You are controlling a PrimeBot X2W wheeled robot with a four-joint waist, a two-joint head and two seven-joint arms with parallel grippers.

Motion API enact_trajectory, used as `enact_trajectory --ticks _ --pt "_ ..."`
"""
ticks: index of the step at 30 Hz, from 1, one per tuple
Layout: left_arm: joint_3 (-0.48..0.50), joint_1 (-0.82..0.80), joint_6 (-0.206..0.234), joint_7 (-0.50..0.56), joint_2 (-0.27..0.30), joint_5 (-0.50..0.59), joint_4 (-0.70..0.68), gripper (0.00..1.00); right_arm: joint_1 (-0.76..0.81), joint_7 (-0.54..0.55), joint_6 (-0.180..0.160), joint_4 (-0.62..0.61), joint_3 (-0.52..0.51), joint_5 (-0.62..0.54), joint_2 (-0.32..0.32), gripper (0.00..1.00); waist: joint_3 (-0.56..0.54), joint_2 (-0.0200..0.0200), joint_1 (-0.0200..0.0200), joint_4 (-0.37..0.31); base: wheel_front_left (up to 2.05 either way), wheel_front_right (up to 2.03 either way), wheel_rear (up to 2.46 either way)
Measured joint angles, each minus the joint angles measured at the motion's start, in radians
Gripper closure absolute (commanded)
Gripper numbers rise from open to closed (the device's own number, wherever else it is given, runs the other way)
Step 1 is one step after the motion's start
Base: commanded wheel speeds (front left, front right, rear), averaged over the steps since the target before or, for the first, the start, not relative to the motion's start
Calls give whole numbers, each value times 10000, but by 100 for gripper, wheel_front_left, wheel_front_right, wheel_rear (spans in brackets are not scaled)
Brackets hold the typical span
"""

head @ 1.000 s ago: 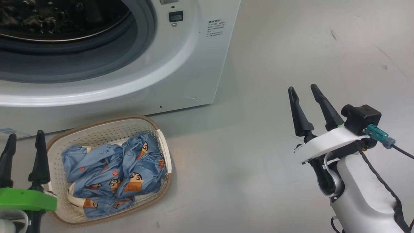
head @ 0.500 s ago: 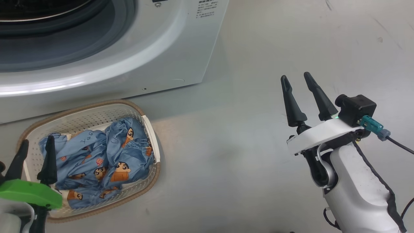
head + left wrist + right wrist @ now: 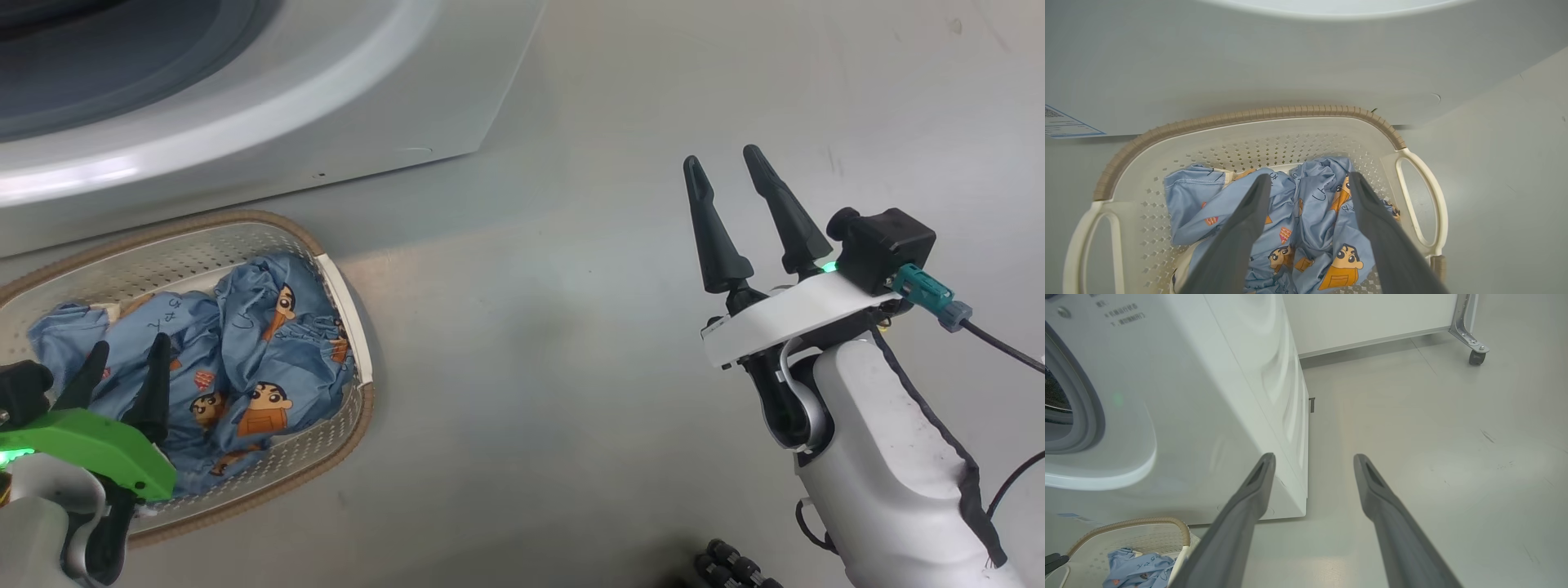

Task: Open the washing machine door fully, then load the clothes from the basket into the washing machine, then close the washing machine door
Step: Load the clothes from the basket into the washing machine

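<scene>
- left gripper (image 3: pixel 131 345), near left: fingers spread, empty, over the clothes (image 3: pixel 245 359) in the basket (image 3: pixel 1290 111).
- clothes: soft, light, crumpled; likely pinch a raised middle fold.
- right gripper (image 3: pixel 722 157), right: fingers spread, empty.
- washing machine (image 3: pixel 326 98) far left.

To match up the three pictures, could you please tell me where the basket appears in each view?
Head view: basket at lower left, in front of the washer.
Left wrist view: basket across the lower middle, below the washer's front.
Right wrist view: basket in the bottom-left corner, at the washer's foot.
Shared landmark: the white washer just behind the basket.
</scene>
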Motion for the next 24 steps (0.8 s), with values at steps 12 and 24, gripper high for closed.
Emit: enact_trajectory --ticks 12,24 --pt "-826 -887 0 512 456 -539 817 0 -419 0 0 -148 52 -144 222 0 1039 0 0 -407 0 0 0" --pt "-1776 -1602 0 644 748 -863 1503 0 -626 0 2 -151 94 -244 311 0 1787 0 0 -882 0 0 0"
